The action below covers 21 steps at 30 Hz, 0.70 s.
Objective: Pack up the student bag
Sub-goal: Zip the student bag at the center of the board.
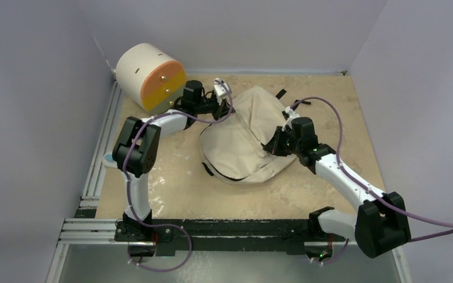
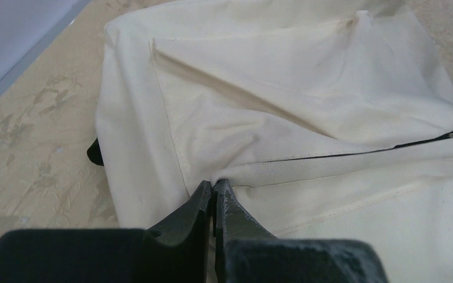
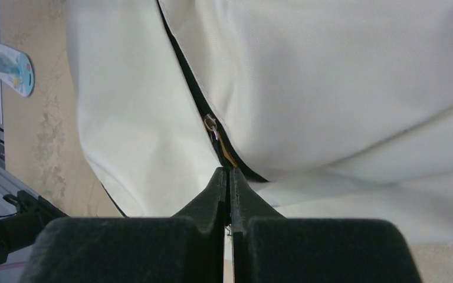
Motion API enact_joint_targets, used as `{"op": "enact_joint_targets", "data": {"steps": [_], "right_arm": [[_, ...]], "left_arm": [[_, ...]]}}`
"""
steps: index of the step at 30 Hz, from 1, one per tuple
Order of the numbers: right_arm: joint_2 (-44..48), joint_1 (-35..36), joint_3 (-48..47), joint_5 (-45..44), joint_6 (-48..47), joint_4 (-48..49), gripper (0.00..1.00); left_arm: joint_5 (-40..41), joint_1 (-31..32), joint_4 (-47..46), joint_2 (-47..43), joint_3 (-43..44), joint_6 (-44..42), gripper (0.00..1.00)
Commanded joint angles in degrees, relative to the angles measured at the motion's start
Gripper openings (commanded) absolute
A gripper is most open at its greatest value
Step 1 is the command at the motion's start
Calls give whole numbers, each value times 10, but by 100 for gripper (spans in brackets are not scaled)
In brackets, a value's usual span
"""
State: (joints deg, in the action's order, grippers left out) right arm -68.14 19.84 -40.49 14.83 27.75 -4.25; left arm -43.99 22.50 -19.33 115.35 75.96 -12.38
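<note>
So we're looking at the student bag [image 1: 242,147] lying flat in the middle of the counter [image 1: 330,118]. Its long axis is running roughly far-to-near, tipped a bit diagonally. The wide end is sitting nearer the arm bases, and black strap ends are poking out at the far right. We can't really tell which end is the top.

The left arm is folding at the elbow near the left edge and reaching its forearm across to the bag's far-left edge. The left hand [image 2: 213,187] is clenched there, pinching a puckered fold of the cream fabric right by a seam.

The right arm is stretching diagonally in from the near right. The right hand [image 3: 228,175] is clenched at the black zipper line [image 3: 189,82], and the tan pull tab [image 3: 227,154] below the metal ring seems to be running straight into its tips.

The cream drawer unit [image 1: 147,73] with the orange front is sitting in the far-left corner.
</note>
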Motion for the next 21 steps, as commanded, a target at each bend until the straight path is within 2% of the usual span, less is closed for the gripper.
{"op": "enact_joint_targets", "data": {"steps": [1, 10, 21], "right_arm": [[40, 0, 13, -32, 30, -71, 0], [100, 0, 28, -24, 95, -131, 0], [119, 1, 41, -11, 103, -159, 0]], "left_arm": [[108, -43, -31, -3, 12, -4, 0], [123, -64, -29, 4, 13, -2, 0], [116, -74, -29, -8, 3, 2, 0]]}}
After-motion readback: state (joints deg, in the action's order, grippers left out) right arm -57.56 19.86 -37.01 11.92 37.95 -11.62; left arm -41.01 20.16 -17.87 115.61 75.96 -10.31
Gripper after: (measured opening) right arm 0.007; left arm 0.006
